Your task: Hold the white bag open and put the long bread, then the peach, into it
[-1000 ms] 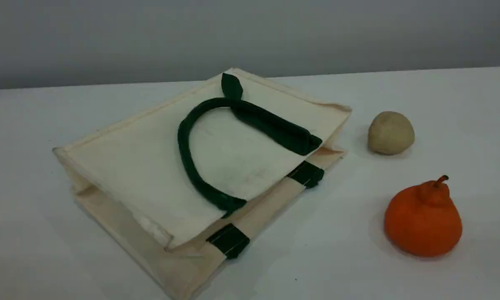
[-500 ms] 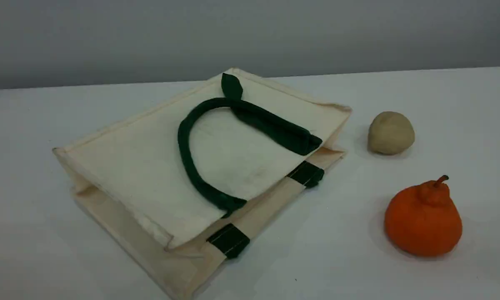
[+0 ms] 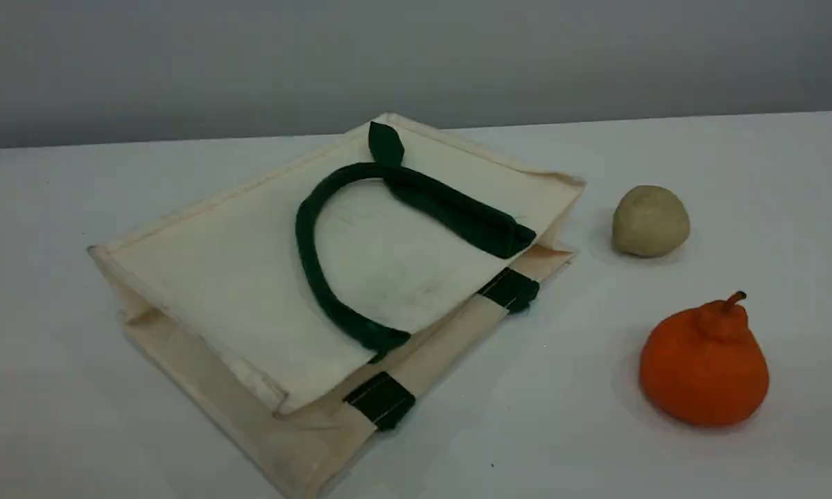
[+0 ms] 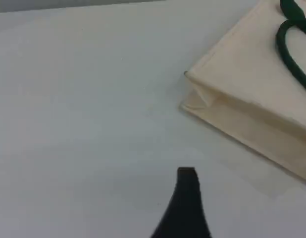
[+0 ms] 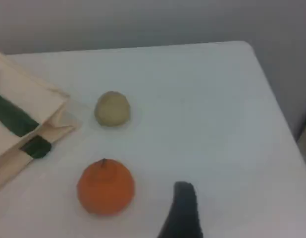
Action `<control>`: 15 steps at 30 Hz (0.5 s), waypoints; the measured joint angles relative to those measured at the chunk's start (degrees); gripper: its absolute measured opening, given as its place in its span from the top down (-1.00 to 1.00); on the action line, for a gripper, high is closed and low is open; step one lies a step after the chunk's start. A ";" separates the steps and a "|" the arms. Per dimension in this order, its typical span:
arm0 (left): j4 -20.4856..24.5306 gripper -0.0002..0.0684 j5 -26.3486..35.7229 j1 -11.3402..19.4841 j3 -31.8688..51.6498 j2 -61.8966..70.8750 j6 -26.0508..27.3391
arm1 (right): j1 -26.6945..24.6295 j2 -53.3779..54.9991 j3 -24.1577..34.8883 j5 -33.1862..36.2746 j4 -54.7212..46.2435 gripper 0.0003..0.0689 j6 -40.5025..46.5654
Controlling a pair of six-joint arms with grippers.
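Canvas of the white bag (image 3: 263, 277) lies flat near the bench's (image 3: 735, 152) middle, toward its left side, green strap handle (image 3: 305, 235) folded across the top panel. A beige ball (image 3: 650, 220) sits just beside the bag's right corner; an orange pear-shaped fruit (image 3: 704, 366) sits nearer the front right. Both the left gripper (image 4: 185, 198) and the right gripper (image 5: 180, 208) hover spread wide, holding nothing. Neither bread nor peach shows.

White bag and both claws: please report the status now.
Both claws open, empty, off the white bag. Bag lies flat, mouth closed, handle on top. Long bread and peach not in view.
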 joint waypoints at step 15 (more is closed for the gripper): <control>0.00 -0.66 0.00 0.00 0.00 0.00 0.00 | -0.06 0.00 0.00 -0.05 0.02 -0.56 0.00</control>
